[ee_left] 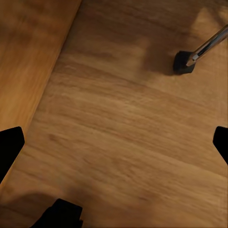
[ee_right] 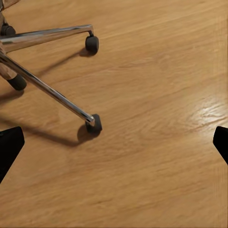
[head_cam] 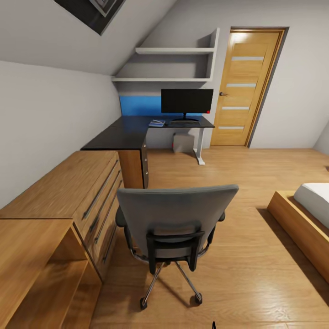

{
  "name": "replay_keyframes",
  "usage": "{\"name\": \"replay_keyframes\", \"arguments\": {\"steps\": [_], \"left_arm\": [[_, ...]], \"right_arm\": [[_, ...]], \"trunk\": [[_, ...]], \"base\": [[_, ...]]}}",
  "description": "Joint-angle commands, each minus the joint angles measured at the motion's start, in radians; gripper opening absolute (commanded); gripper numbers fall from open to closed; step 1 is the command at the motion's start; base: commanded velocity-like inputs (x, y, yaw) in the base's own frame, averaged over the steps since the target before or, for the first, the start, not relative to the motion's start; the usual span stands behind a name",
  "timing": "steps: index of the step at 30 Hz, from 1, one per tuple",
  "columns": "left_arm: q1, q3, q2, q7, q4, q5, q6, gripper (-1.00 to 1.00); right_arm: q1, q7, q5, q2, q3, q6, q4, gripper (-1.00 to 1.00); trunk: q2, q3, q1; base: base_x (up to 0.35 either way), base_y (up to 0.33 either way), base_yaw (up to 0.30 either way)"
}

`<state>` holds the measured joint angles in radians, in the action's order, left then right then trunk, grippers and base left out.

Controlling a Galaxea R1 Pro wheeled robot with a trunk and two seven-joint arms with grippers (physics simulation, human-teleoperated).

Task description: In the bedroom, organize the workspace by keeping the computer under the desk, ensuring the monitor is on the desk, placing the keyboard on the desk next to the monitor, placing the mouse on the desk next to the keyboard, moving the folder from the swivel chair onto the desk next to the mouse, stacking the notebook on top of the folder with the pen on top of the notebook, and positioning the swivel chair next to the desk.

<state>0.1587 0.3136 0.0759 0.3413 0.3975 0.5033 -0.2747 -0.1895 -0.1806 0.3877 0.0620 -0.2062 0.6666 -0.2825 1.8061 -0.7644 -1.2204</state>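
Showing grey woven cloth on the tall back of the swivel chair (head_cam: 176, 214), with polished chrome legs (ee_right: 47, 92) on matt black plastic casters. Gleaming softly across the smooth, grained light-wood floor (ee_right: 156, 118). Shining glossy black on the L-shaped counter top (head_cam: 132, 132); looking satin-finished on the low grained-wood cabinets (head_cam: 59, 187).

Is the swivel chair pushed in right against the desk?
No, the swivel chair stands out on the wood floor with its back to the camera, well apart from the desk at the far wall.
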Motion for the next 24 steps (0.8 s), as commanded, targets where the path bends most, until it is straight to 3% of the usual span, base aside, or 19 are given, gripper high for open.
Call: {"name": "replay_keyframes", "arguments": {"steps": [1,12,15,17,20,21,24], "left_arm": [[0.001,0.009,-0.001,0.007,0.000,0.008,-0.004,1.00],[0.001,0.005,-0.009,0.007,0.009,0.007,-0.004,1.00],[0.019,0.004,-0.010,0.010,0.070,0.004,0.013,1.00],[0.044,0.004,-0.010,0.013,0.103,0.004,0.046,1.00],[0.110,0.004,-0.008,0.015,0.137,0.005,0.190,1.00],[0.145,0.004,-0.007,0.015,0.143,0.005,0.262,1.00],[0.217,0.004,-0.005,0.015,0.149,0.006,0.370,1.00]], "right_arm": [[-0.001,-0.008,0.003,-0.001,-0.009,0.002,0.000,1.00],[-0.001,-0.008,0.003,-0.002,-0.005,0.013,-0.003,1.00],[-0.001,-0.009,0.003,-0.006,-0.003,0.068,-0.003,1.00],[-0.001,-0.011,0.003,-0.006,-0.002,0.079,-0.007,1.00],[-0.025,-0.015,0.003,-0.007,-0.001,0.079,-0.009,1.00],[-0.056,-0.016,0.003,-0.008,-0.001,0.072,-0.008,1.00],[-0.131,-0.020,0.003,-0.014,-0.001,0.024,-0.002,1.00]], "trunk": [[0.008,-0.004,-0.004],[0.085,-0.039,-0.046],[0.106,-0.048,-0.057],[0.120,-0.054,-0.065],[0.141,-0.064,-0.077],[0.148,-0.067,-0.080],[0.169,-0.076,-0.092]], "base": [[0.000,0.000,0.000],[0.000,0.000,0.000],[0.000,0.000,0.000],[0.000,0.000,0.000],[0.000,0.000,0.000],[0.000,0.000,0.000],[0.000,0.000,0.000]]}}
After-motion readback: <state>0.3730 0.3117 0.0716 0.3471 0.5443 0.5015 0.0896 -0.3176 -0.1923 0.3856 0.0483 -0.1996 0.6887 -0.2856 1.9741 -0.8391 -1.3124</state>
